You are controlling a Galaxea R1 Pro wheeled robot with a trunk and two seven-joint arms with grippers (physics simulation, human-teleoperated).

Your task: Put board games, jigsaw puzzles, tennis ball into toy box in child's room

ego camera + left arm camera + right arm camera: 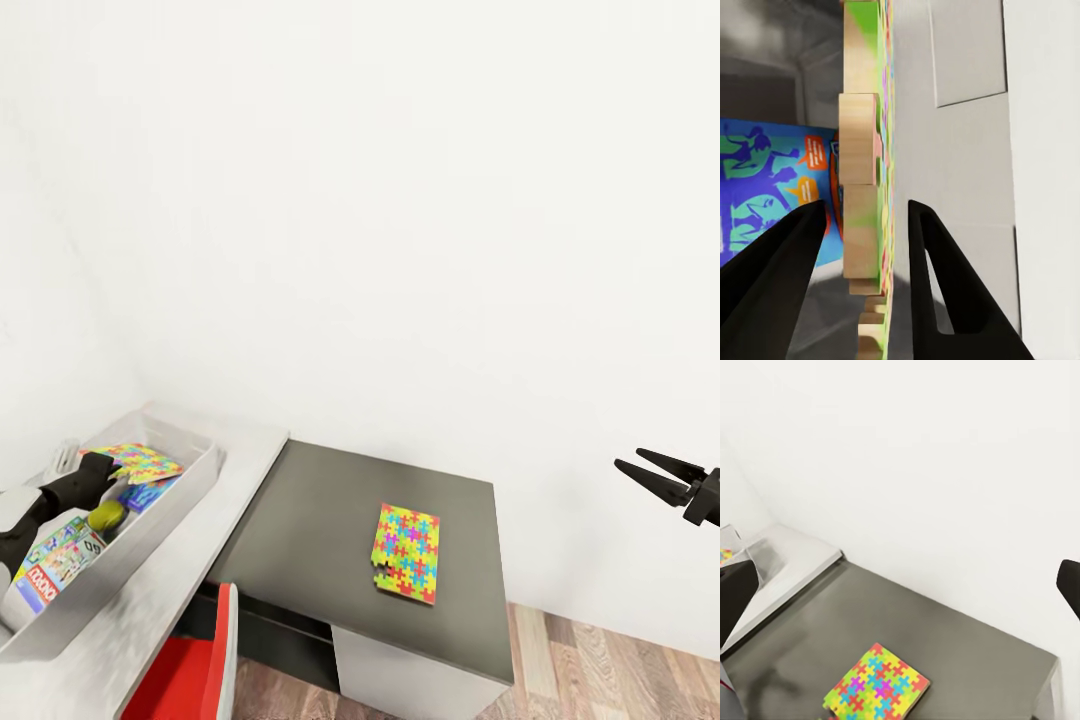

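The toy box (185, 490) is where my left gripper (103, 463), jaws apart around 1 jigsaw puzzle (140, 462), releases it; next I judge the second puzzle (406, 552), beside that box, needs my open right gripper (632, 465).

The jigsaw puzzle (406, 553) on the dark grey worktop (300, 520) was a patchwork of yellow, green, red, blue and pink pieces. A second jigsaw sheet (135, 462) in the light grey toy box (190, 490) showed the same mix, with a pale wood edge. Beside it lay a blue board game (150, 493), a yellow-green tennis ball (106, 516) and a white game box (55, 570) with red lettering. Both tools, left tool (100, 468) and right tool (650, 472), were black. The wall (400, 200) was white.
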